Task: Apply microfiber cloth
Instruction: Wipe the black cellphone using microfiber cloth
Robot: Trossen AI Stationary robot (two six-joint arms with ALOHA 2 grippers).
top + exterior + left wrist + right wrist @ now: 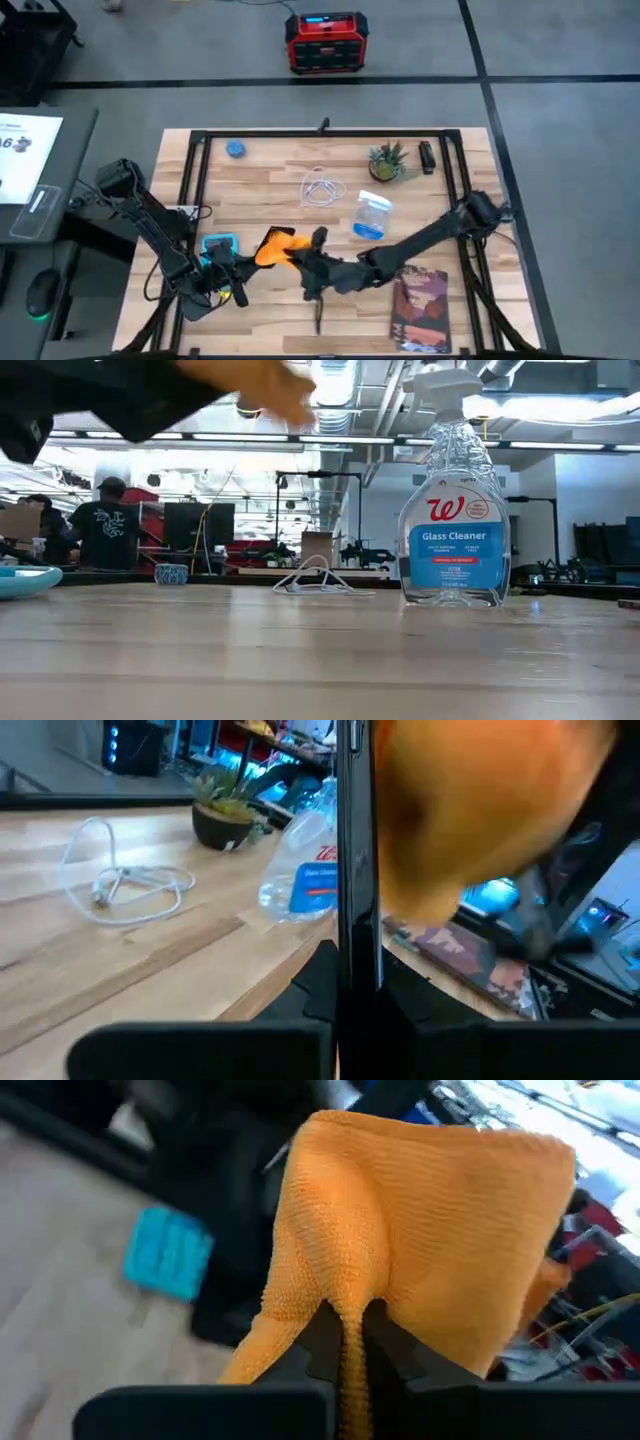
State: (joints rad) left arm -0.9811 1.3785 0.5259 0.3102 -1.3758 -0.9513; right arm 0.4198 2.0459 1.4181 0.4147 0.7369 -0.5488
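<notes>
High view puts both arms meeting near 7 o'clock on the desk [300,200]: the right tool [300,262] reaches in from 3 o'clock, clenched on the microfiber cloth [276,246], which hangs bunched in the air just beside the left tool [232,272]. Right wrist view confirms the grasp, with a fold of orange weave pinched between its 2 fingers [322,1342] and the rest draping above them. Left wrist view shows the left tool grasping a smartphone [358,850] edge-on and upright, the cloth pressed close against one face of it. A blue calculator [219,244] lies under the left arm; the glass cleaner bottle [371,215] rests near the desk's centre, a white cable [322,188] at 10 o'clock from it, a small potted plant [386,162] toward 12 o'clock, and a dark reddish book [421,310] at 5 o'clock. To wipe well, I judge the right tool should keep a broad, flat part of the cloth against the screen rather than the pinched ridge, sweeping along the phone's length with light pressure while the left tool holds it steady; too firm a push could twist the phone in its grip.
</notes>
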